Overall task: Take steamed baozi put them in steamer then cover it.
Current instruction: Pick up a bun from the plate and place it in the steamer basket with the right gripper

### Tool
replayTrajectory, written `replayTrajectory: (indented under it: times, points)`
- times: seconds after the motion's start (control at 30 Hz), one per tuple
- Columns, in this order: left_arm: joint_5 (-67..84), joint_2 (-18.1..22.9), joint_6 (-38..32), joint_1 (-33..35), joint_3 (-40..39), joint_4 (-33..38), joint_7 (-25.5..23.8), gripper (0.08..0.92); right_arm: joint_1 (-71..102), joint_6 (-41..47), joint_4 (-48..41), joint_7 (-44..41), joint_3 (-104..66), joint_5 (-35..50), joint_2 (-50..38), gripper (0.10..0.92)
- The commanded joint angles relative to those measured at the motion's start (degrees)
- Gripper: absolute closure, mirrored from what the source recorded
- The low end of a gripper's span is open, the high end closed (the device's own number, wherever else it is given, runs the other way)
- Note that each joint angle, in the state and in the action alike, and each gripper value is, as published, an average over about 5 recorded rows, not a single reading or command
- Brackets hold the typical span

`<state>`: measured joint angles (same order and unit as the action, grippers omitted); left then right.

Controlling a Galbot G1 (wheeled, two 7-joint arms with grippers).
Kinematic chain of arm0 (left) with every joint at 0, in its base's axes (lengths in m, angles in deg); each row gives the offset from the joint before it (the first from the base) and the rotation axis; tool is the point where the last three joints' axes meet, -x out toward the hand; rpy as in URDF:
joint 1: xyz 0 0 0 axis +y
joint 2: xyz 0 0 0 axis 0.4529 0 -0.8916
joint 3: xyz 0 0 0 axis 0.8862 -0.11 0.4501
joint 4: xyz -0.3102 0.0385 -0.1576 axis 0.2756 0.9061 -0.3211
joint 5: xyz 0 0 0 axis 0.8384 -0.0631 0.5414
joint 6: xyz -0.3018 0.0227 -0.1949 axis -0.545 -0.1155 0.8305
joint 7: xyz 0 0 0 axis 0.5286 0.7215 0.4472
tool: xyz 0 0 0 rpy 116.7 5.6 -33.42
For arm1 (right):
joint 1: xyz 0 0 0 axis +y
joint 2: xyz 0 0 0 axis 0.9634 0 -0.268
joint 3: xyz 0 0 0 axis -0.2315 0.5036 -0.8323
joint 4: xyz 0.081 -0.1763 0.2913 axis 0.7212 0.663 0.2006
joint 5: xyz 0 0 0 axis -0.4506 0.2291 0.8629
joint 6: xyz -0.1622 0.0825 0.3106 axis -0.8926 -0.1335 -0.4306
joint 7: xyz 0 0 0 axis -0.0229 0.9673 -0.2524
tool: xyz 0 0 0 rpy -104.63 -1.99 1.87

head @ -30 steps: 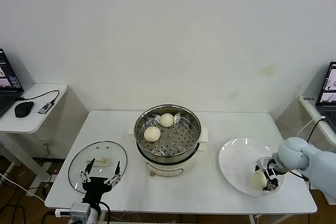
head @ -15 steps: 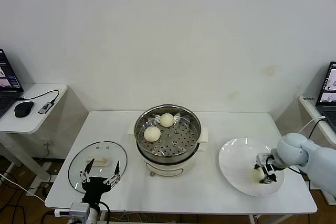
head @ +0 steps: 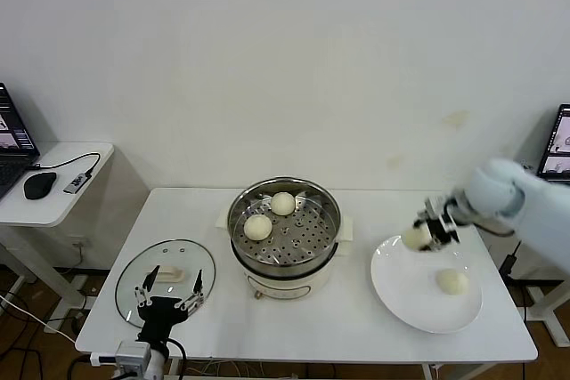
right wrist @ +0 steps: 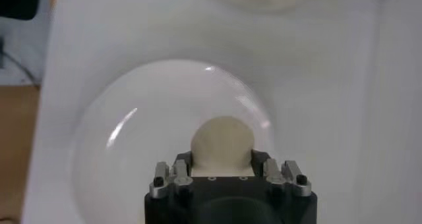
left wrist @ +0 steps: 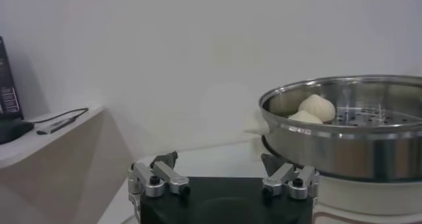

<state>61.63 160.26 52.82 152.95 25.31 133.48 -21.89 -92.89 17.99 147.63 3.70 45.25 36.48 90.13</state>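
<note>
A: Round cream-white steamed baozi (head: 415, 238) — where, from the head?
B: Gripped in right gripper (head: 426, 233) fingers, above the flat white plate (head: 405, 295). Carry it level to the shiny steel steamer (head: 284, 225).
A: Left wrist?
B: Left gripper (left wrist: 224, 181) open, idle.
A: Right wrist?
B: Bun held between fingers (right wrist: 179, 172).

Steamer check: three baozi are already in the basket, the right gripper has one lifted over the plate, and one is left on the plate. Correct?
Not quite. The head view shows two baozi in the steamer, not three. The rest holds: the right gripper carries one above the plate, where one remains.
</note>
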Motion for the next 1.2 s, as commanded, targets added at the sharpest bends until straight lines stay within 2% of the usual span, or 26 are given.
replayTrajectory:
  times: [0.03,0.27,0.47,0.77,1.2]
  points:
    - [0.24,0.05,-0.04,-0.04,0.42,0.03,-0.01,0.177,-24.16,0.43,-1.83,-0.07,11.75,9.73,14.41,0.466]
    - [0.35,0.36,-0.09,-0.03,1.03,-0.07,0.06,0.177,-23.0,-3.07,-0.98,1.94,14.1,13.75,23.82,0.465]
    - [0.37,0.73,-0.13,0.05,1.58,0.18,0.14,0.177,-19.79,-11.49,-1.49,3.13,16.59,13.56,30.36,0.465]
    - [0.39,1.19,-0.31,0.12,2.07,0.38,0.31,0.177,-15.67,-25.98,-5.01,4.59,19.7,0.94,34.94,0.457]
    - [0.35,1.48,-0.4,0.22,2.0,0.44,0.41,0.177,-12.18,-35.58,-6.42,5.06,21.09,-7.37,36.32,0.457]
